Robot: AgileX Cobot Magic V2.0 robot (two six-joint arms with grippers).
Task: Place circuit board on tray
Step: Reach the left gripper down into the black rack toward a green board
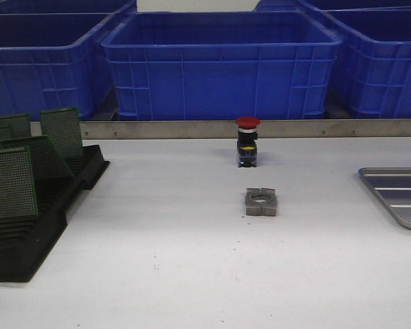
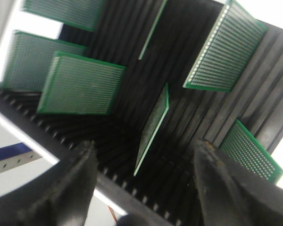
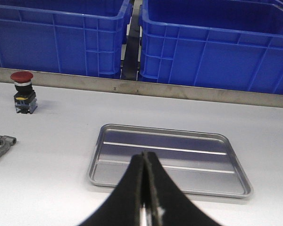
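— Far along?

— Barely begun. Nothing on the tray [image 3: 170, 160] yet; bare ribbed bottom, silver-grey, raised rim, rounded corners. Sits at 3 o'clock on the worktop [image 1: 192, 274] in the front view, partly cut off by the frame edge.

— And the boards?

— All in the black rack [image 1: 27, 233] at 9 o'clock. Green, rectangular, covered in a fine grid of holes, standing tilted in the slots at different angles. One board [image 2: 153, 129] seen nearly edge-on, thin, between the left fingers [image 2: 80, 188] in the wrist view.

— Gripped?

— Not yet, by the look of it. Left fingers apart, poised over the rack, touching nothing visible. Right fingers [image 3: 146, 197] pressed together, holding nothing, above the tray's near rim.

— Left to do?

— Everything, probably: closing on a board, lifting it clear of the slots, carrying it across to the tray, setting it down flat. Worth avoiding the red button [image 1: 247, 140] and metal clamp [image 1: 261, 202] mid-worktop.
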